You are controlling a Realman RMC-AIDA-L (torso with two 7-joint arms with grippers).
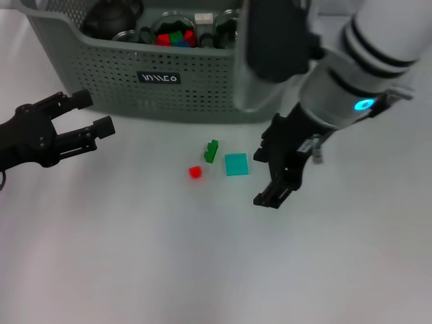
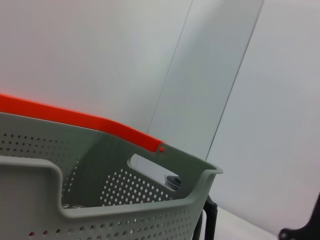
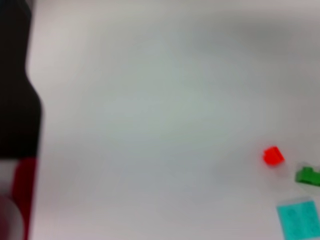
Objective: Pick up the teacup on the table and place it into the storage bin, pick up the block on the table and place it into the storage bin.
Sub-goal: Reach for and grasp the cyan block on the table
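Right gripper poised beside three small blocks in front of the storage bin

The right gripper [image 1: 275, 177] hangs open and empty just beside the teal block [image 1: 236, 164], with the green block [image 1: 212, 150] and red block [image 1: 195, 172] close by on the white table [image 1: 135, 256]; the storage bin [image 1: 162, 77] already holds glassware and coloured bricks, and no teacup shows on the table. The left gripper [image 1: 81, 125] waits open and empty near the bin's front. The blocks lie close together, so a closing finger could knock a neighbour aside
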